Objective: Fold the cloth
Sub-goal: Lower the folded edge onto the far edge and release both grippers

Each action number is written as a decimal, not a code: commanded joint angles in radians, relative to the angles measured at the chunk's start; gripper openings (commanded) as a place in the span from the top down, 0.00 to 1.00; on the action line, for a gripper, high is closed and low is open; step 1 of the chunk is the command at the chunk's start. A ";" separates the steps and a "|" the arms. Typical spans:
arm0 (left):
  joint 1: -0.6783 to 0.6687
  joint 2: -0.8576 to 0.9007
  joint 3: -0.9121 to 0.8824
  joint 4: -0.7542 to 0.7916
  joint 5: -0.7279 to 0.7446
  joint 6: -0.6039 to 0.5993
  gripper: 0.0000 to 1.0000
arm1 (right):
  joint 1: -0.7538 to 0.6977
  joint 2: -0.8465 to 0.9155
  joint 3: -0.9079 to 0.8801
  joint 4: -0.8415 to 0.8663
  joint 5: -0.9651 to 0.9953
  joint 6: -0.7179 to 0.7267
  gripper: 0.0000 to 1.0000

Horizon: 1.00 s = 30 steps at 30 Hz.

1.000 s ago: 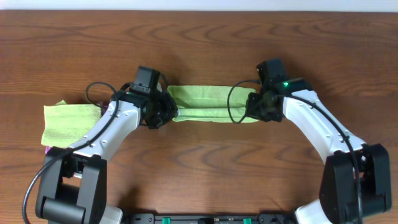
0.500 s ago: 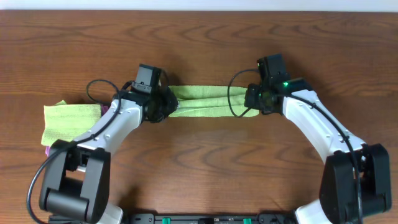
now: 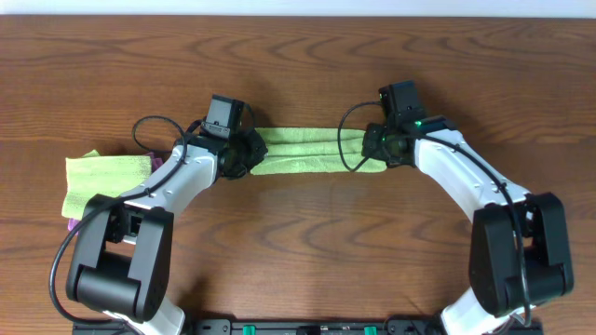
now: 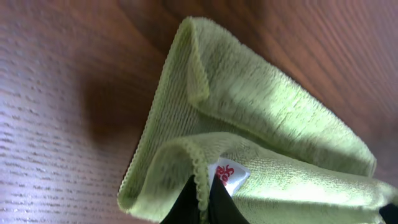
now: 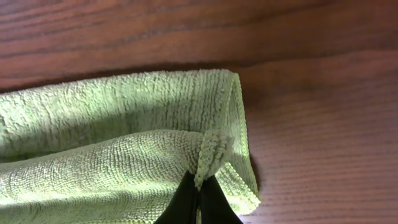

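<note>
While both arms pinch opposite ends of the lime-green microfibre cloth (image 3: 307, 152), which lies as a narrow band across the upper middle of the overhead frame, the fold seems midway, with one long edge raised for laying over the other. The left gripper (image 3: 244, 156) is clenched on the hem beside the white label (image 4: 227, 176), and the right gripper (image 3: 376, 149) clamps a bunched corner. Next, I judge, both should lower evenly, align the edges on the wooden table (image 3: 298, 251), then release.

Lime-green ribbed cloth (image 3: 307, 154), its white tag (image 4: 229, 176) printed red; dark brown wood-grain table (image 3: 307, 56) — second green cloth (image 3: 98, 181), frame left.
</note>
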<state>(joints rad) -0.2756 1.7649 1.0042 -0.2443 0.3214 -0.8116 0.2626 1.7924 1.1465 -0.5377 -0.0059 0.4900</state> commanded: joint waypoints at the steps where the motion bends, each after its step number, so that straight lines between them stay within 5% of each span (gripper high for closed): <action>1: 0.009 0.015 0.026 0.003 -0.070 0.003 0.94 | 0.004 0.010 0.016 0.012 0.059 0.011 0.99; 30: 0.009 0.105 0.041 0.183 -0.146 0.013 0.94 | 0.004 0.041 0.016 0.122 0.166 0.003 0.99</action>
<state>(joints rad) -0.2768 1.8465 1.0203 -0.0601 0.2390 -0.8112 0.2726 1.8000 1.1469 -0.4156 0.0792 0.4900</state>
